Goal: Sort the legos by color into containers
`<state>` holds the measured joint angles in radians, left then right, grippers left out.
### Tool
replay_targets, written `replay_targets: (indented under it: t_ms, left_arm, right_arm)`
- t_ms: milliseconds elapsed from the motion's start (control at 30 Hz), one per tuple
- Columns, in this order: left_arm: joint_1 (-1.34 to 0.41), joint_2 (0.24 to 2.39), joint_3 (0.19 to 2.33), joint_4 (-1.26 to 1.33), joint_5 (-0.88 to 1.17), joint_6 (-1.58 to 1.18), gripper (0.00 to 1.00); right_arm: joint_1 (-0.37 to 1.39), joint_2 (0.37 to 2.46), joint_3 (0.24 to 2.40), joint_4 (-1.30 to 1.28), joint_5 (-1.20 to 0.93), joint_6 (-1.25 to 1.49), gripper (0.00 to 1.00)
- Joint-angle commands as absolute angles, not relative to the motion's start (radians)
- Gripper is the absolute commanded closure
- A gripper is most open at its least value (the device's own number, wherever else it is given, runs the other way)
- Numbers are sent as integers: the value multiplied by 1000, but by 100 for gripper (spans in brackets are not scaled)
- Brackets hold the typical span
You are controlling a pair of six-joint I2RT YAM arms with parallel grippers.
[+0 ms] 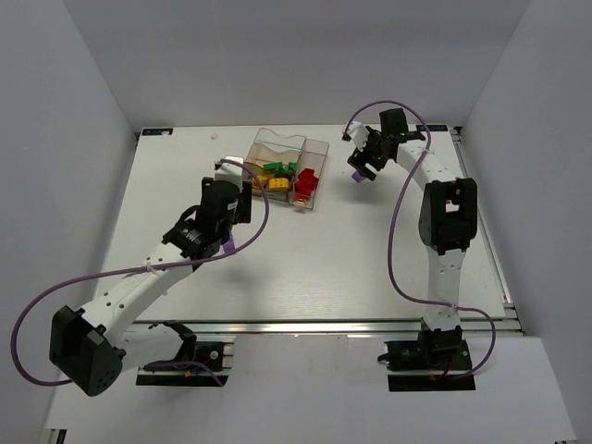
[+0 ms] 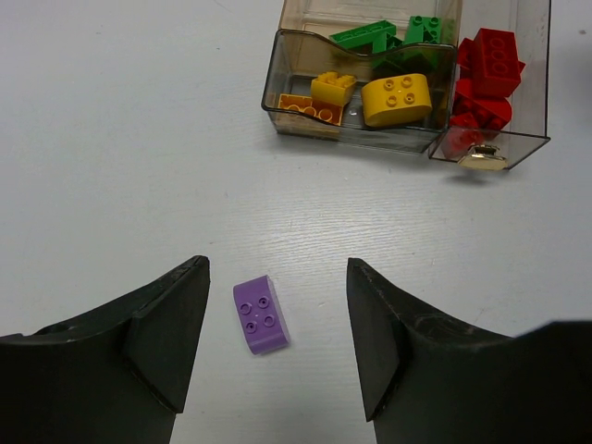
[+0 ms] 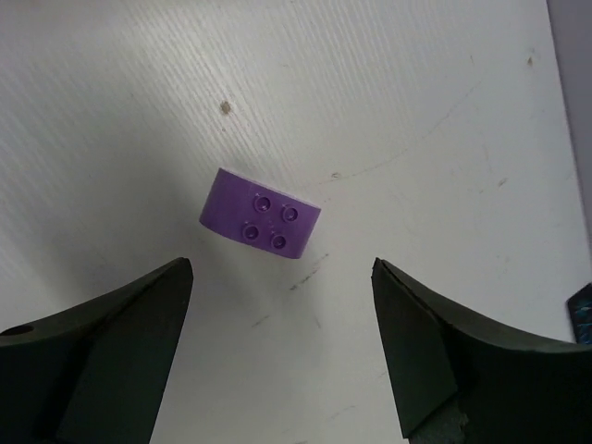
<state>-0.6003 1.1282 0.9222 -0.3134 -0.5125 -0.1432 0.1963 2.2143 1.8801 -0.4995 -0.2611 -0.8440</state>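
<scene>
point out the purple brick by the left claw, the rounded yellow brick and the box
purple brick (image 2: 259, 316): left wrist view, centre of its studded top
rounded yellow brick (image 2: 396, 99): left wrist view, centre of its studded top
box (image 2: 294, 65): left wrist view, clear near wall, left end

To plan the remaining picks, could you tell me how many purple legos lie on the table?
2. One purple lego lies below the left gripper's open fingers; the other below the right gripper. Others may be hidden.

far end of box (image 2: 398, 139) past left wrist view's top edge
</scene>
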Motion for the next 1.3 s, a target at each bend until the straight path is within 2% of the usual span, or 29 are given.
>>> replay_targets:
  t_ms: [0,100,133,200,267,333,367,433,467,567,733,900,1067,1267]
  left_arm:
    - [-603,1111,913,-307,-512,-135,29]
    - [-603,1112,913,-308,-517,-137,29]
    - [-603,1114,911,-307,-520,-137,29]
    - [-603,1117,911,-305,-522,-135,29]
    - [-603,1124,913,-307,-520,-132,29]
    - [-603,1129,914,-311,-522,-132,29]
    - [-603,1129,914,-313,-525,-132,29]
    - [-603,1129,914,-314,-526,-132,29]
    - [-603,1129,914,-311,-528,-132,29]
    - [-603,1131,914,-314,-534,-130,29]
    - [-603,1132,916,-313,-529,-130,29]
    - [-603,1132,916,-314,-534,-127,29]
    - [-603,1131,914,-314,-538,-126,29]
    - [-603,1135,914,-311,-535,-126,29]
  right_arm:
    - [193,2224,1940,-609,-302,-1240,16]
    - [196,2278,2005,-612,-227,-1183,14]
    - [201,2342,2152,-683,-271,-1193,15]
    - [195,2379,2250,-782,-331,-1235,18]
    - [195,2330,2144,-766,-367,-1394,24]
    - [192,2254,1983,-715,-423,-1611,26]
    - [181,2243,1973,-747,-455,-1688,27]
    - [170,2284,2026,-934,-514,-1781,27]
    - [172,2313,2155,-1021,-518,-1871,26]
    - [172,2394,2296,-1199,-497,-1991,24]
    - [173,2295,2054,-961,-471,-2026,22]
    - [179,2408,2232,-1066,-420,-2045,23]
    - [181,2398,2154,-933,-428,-1990,22]
    - [189,2454,2220,-950,-394,-1967,22]
